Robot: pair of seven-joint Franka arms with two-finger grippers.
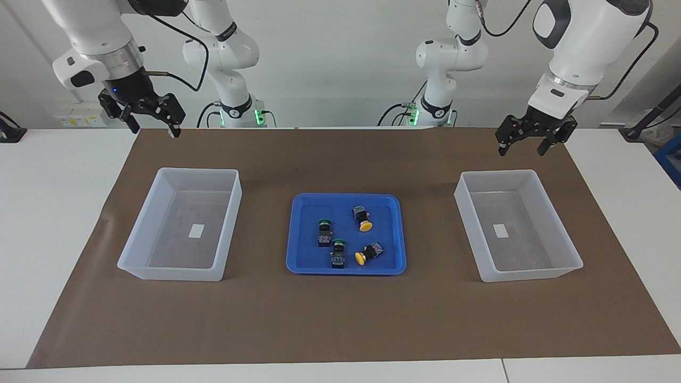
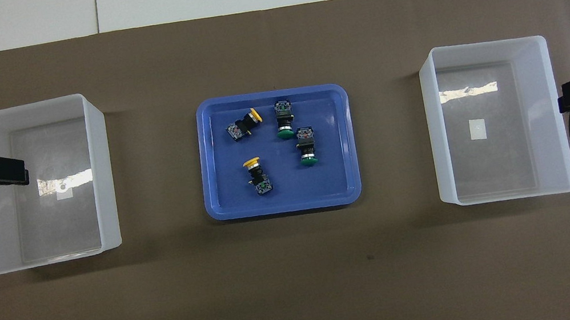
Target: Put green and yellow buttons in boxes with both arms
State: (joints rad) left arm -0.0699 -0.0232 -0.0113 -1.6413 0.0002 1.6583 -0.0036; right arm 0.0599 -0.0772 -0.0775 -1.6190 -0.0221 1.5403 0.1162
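Item 1: left gripper point(image 1: 527, 142). I see it raised with its fingers spread wide and nothing between them, hanging high above the inside of one box.

Item 2: right gripper point(image 1: 150, 123). Likewise raised, fingers wide apart, nothing held, high above the other box.

Item 3: box below the left gripper point(image 1: 569, 255). I count only a white sticker inside.

Item 4: box below the right gripper point(image 1: 133, 250). Same contents, one sticker.

Item 5: blue tray point(image 1: 396, 263), midway between the two grippers and well apart from both, flat on the mat.

Item 6: four buttons, all lying in the tray. First green button point(image 1: 324, 232) and second green button point(image 1: 338, 253) sit on the side toward the right gripper. First yellow button point(image 1: 363, 218) and second yellow button point(image 1: 369, 254) sit on the side toward the left gripper. I see none touching either gripper.
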